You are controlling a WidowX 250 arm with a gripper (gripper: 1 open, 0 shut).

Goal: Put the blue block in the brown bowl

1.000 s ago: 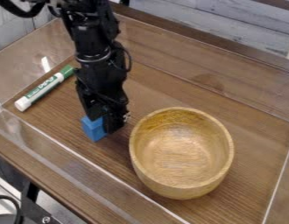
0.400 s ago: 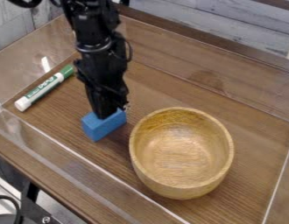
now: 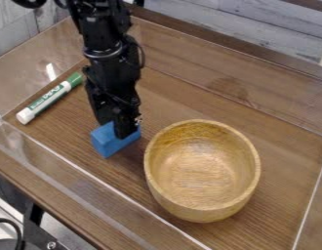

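The blue block point(image 3: 109, 145) lies on the wooden table just left of the brown bowl point(image 3: 203, 168), which is hollow side up with nothing in it. My gripper point(image 3: 119, 127) points straight down right over the block's rear part. Its black fingers point(image 3: 130, 125) stand apart, open, with their tips at the block's top edge. I cannot tell whether the tips touch the block. The rear of the block is hidden behind the fingers.
A green-and-white marker point(image 3: 51, 94) lies at the left, near the table's edge. A clear raised rim point(image 3: 72, 200) runs along the table's front. A wall of pale slats point(image 3: 255, 24) stands behind the table.
The fingers closed to a narrow point over the block, then spread apart again. The block did not move and now shows more of its top. The hand rose a little.
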